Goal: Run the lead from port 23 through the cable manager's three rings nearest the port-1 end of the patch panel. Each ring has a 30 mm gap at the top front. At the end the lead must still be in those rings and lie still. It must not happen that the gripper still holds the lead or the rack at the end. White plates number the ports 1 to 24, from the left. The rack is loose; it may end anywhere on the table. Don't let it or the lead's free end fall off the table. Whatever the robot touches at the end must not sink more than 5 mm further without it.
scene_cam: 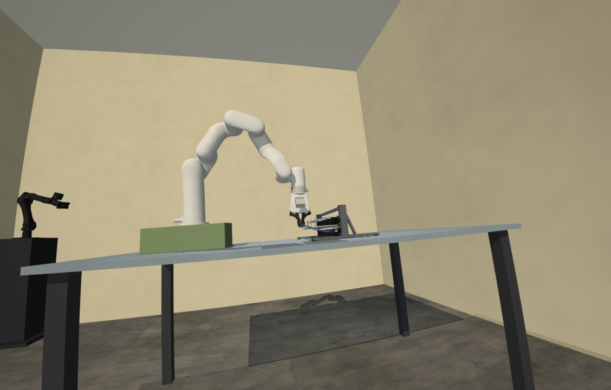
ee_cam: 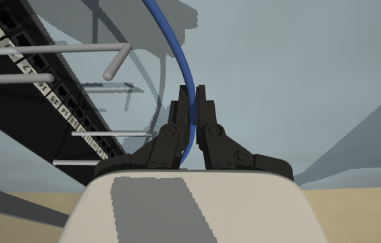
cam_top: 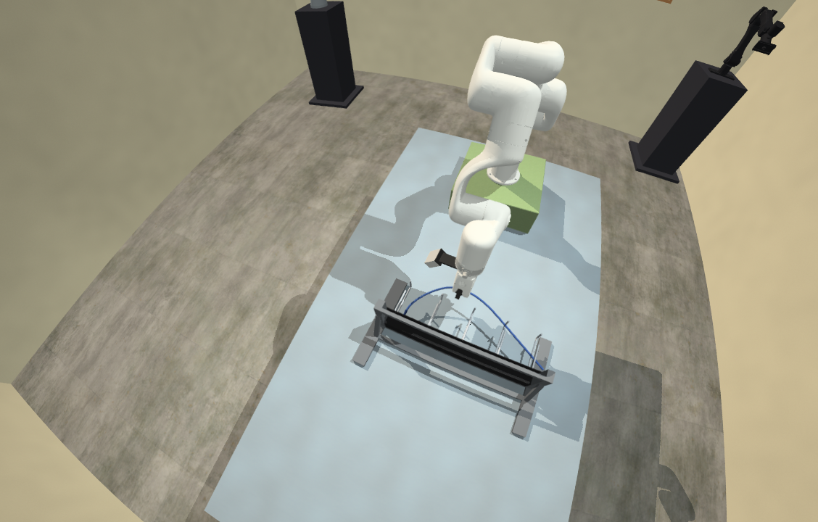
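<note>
Lead (cam_top: 489,304) (scene_cam: 311,228) (ee_cam: 170,34): blue, pinched mid-length, bowed out in front of the panel; seen from the top, runs from near the high-number end past the jaws to the port-1 end.
Tabletop (cam_top: 360,447) (scene_cam: 443,233) (ee_cam: 295,50): pale blue, carries the rack and the green block.
Arm (cam_top: 513,123) (scene_cam: 194,194): white, stands on the green block (cam_top: 526,222) (scene_cam: 184,238), arched over toward the rack.
Rack (cam_top: 365,351) (scene_cam: 343,220): grey, upright on its feet, angled across the tabletop.
Patch panel (cam_top: 464,350) (ee_cam: 15,88): black, carried by the rack.
Jaws (cam_top: 458,293) (scene_cam: 300,226): clenched on the lead, pointing down, robot side of the panel.
Rings (cam_top: 468,324) (ee_cam: 119,62): metal; lead passes outside the nearest one in the wrist view. Threading at the port-1 end: can't tell.
Number plates (ee_cam: 53,98): white; 19 and 17 down to 13 readable from the wrist.
</note>
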